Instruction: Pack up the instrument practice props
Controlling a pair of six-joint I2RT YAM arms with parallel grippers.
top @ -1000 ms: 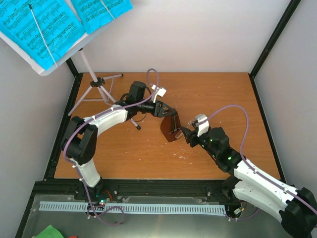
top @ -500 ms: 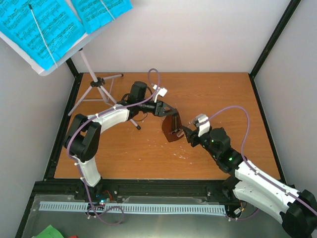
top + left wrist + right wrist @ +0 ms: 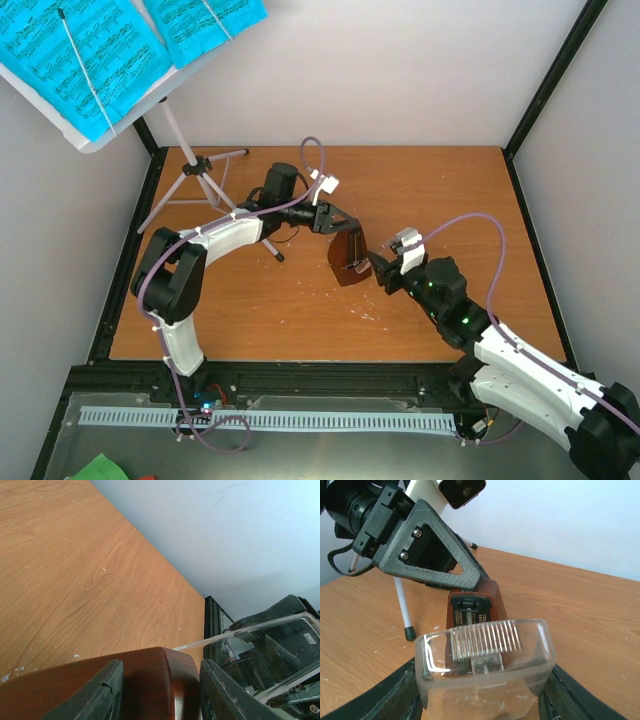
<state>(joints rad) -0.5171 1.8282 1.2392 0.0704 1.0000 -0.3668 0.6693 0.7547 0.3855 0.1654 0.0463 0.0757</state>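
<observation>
Seemingly capping metronome [image 3: 346, 262] clamped in left hand [image 3: 160, 692] with clear cover [image 3: 485, 665] clamped in right hand [image 3: 480, 700] (next: square alignment, gentle push).

One camera looks down from high above the near edge over the whole worktop [image 3: 430, 190]. Each wrist camera sits low, very close to the metronome [image 3: 345, 262], which all three views share.
</observation>
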